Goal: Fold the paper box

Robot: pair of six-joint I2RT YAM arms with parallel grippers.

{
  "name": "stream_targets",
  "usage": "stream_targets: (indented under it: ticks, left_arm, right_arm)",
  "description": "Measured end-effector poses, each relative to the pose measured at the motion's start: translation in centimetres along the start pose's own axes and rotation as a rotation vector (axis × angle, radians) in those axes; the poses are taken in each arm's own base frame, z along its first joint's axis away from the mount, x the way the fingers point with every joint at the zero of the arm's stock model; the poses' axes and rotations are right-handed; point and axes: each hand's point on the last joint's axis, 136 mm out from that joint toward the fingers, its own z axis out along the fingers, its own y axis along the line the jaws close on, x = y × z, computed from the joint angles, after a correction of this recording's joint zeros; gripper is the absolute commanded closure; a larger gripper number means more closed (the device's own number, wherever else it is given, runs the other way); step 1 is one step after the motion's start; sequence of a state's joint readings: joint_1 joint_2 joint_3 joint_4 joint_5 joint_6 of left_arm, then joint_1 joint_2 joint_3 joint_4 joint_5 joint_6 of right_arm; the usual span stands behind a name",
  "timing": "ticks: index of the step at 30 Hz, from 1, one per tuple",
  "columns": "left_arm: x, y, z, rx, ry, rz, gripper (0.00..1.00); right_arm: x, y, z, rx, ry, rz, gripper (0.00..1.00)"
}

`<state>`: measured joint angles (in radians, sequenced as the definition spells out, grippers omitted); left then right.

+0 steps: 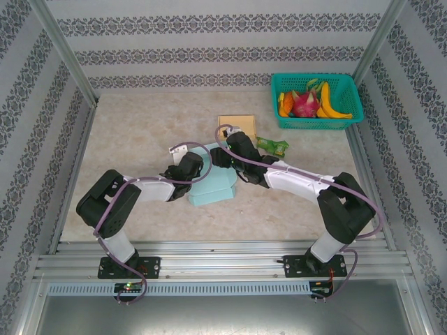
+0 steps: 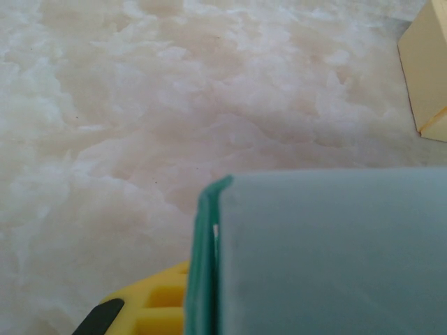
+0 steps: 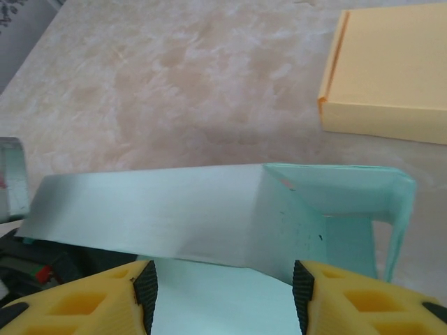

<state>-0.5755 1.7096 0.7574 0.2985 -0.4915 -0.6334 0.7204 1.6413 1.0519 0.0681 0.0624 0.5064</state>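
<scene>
The light teal paper box (image 1: 216,188) sits pretty much dead center of the top view, on the marbled beige table (image 1: 140,132), with both arms leaning in over it. It's partly folded: in the right wrist view the paper box (image 3: 209,209) has one long flap lying tilted across the middle of the frame, and an upright corner pocket is already formed at the right.

The left gripper (image 1: 192,169) is at the box's left edge. Up close, one yellow finger (image 2: 150,307) pokes in at the bottom left of the frame. A teal wall of the box (image 2: 328,251) stands tight against it and covers the lower right. The jaws are pinched closed, and it looks like they're clamped on that wall.

The right gripper (image 1: 234,144) is over the far side of the box in the top view. From its own camera, the right gripper (image 3: 223,276) has its fingers spread about halfway, with pale paper lying in the gap. They aren't squeezing anything.

Other stuff:
- A flat yellow box (image 1: 237,124) sits just beyond the teal one and also shows at the upper right of the right wrist view (image 3: 391,77).
- A green packet (image 1: 272,146) lies to its right.
- A green basket (image 1: 314,123) with bananas (image 1: 332,105) and a dragon fruit (image 1: 305,105) sits at the upper right.
</scene>
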Motion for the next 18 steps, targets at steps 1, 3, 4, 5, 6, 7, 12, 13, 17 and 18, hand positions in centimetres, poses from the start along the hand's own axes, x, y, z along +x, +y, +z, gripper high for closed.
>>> stream_targets:
  ticks: [1,3,4,5,6,7,12,13,17,18]
  left_arm:
    - [0.0,-0.1,0.0,0.008,0.002,-0.003,1.00]
    - [0.0,-0.3,-0.1,0.023,0.003,-0.008,1.00]
    - [0.0,-0.4,-0.2,0.030,0.003,-0.011,1.00]
    - [0.1,-0.4,-0.3,0.036,0.005,-0.013,1.00]
    - [0.1,-0.4,-0.3,0.041,0.006,-0.016,1.00]
    - [0.2,-0.4,-0.3,0.046,0.007,-0.018,1.00]
    - [0.1,-0.4,-0.4,0.047,0.006,-0.043,1.00]
    - [0.0,-0.4,-0.4,0.048,0.006,-0.046,1.00]
    - [0.2,-0.4,-0.4,0.048,0.013,-0.047,1.00]
    - [0.3,-0.5,-0.4,0.049,0.018,-0.045,1.00]
  right_arm:
    - [0.0,0.4,0.1,-0.012,0.002,0.001,0.44]
    - [0.1,0.9,0.3,-0.040,0.010,0.013,0.44]
    - [0.2,1.2,0.4,-0.056,0.013,0.020,0.44]
    - [0.1,1.5,0.5,-0.072,0.013,0.028,0.44]
    - [0.1,1.8,0.6,-0.092,0.015,0.044,0.44]
    - [0.0,2.0,0.7,-0.110,0.014,0.056,0.44]
    - [-0.4,3.3,0.8,-0.183,-0.001,0.100,0.44]
    - [-0.4,3.3,0.8,-0.189,-0.009,0.100,0.44]
    - [0.8,2.5,1.1,-0.187,-0.006,0.067,0.43]
    - [1.2,2.3,1.2,-0.186,-0.005,0.053,0.42]
